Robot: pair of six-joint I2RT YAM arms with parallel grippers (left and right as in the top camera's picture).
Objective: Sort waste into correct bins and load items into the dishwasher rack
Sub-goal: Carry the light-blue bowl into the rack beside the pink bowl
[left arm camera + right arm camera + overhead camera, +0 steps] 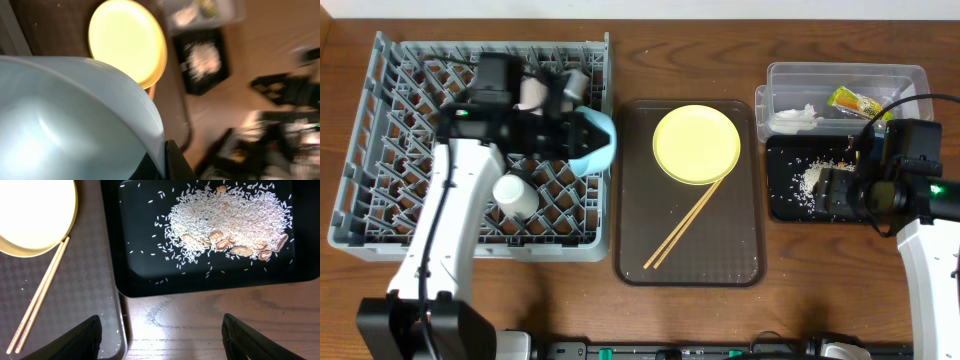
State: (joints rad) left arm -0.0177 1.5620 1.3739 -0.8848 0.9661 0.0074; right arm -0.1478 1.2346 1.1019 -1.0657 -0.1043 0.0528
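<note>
Your left claw [578,133] grips the light blue bowl [603,142] over the rack [470,247], where a white cup [515,195] sits. Your right claw [161,325] gapes wide above the black tray [140,275] of rice [235,215]; tissue [798,117] and wrapper [851,101] lie in the clear tub [840,72].

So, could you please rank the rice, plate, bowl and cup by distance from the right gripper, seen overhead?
From the right gripper:
1. Rice, on the black tray beside it.
2. Yellow plate, on the brown tray.
3. Blue bowl, at the rack's edge.
4. White cup, inside the rack.
</note>
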